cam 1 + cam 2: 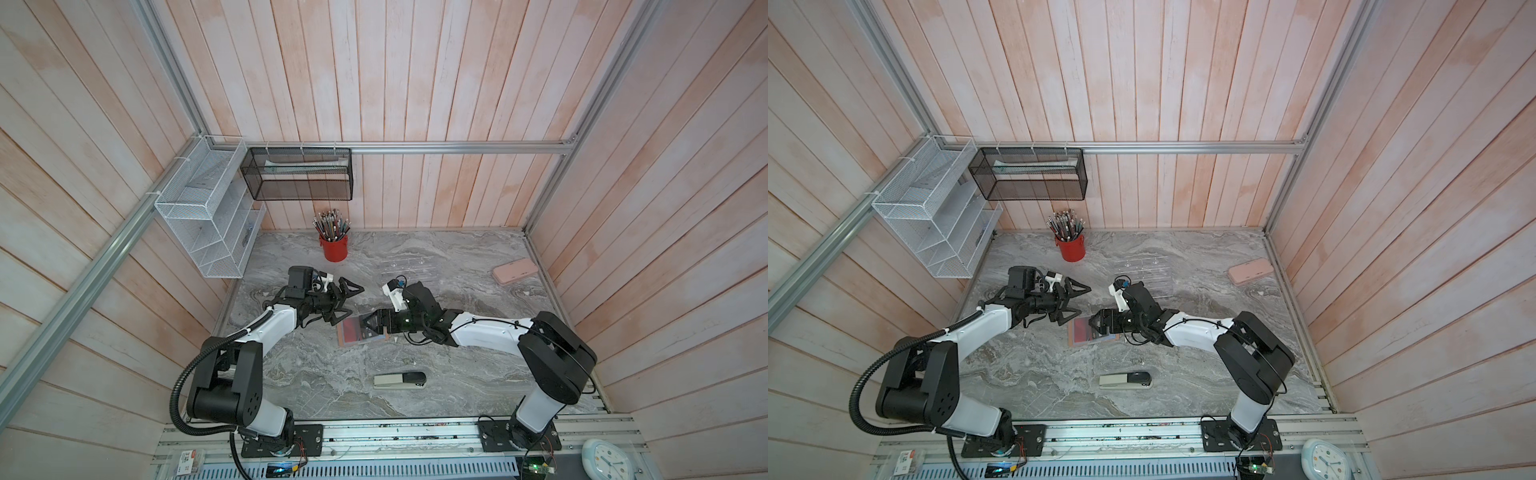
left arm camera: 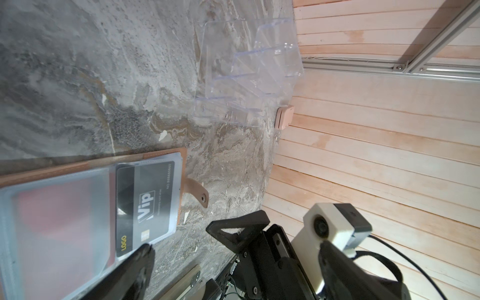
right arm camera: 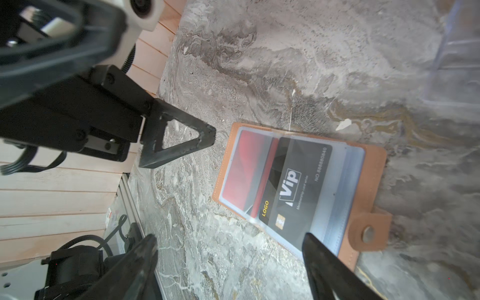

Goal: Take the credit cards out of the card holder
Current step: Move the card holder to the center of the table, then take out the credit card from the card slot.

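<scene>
The card holder [image 1: 347,338] [image 1: 1079,337] [image 3: 374,176] [image 2: 166,153] lies open and flat on the marble table, its snap tab [image 3: 368,231] sticking out. A red card [image 3: 244,166] [image 2: 57,207] sits in a clear sleeve. A black "VIP" card [image 3: 298,179] [image 2: 145,202] sits in the right-hand sleeve, beside the red one. My right gripper [image 1: 363,326] [image 1: 1094,326] [image 3: 230,244] is open just above the holder, one fingertip [image 3: 314,246] over the sleeve edge, holding nothing. My left gripper [image 1: 356,300] [image 1: 1084,300] [image 2: 237,253] hangs open just beyond the holder's far left corner, empty.
A clear acrylic rack [image 1: 409,270] stands behind the right arm. A pink case [image 1: 514,271] lies at the far right. A red pencil cup [image 1: 333,247] stands at the back and a stapler [image 1: 399,380] lies nearer the front. Wire shelves [image 1: 208,220] hang on the left wall.
</scene>
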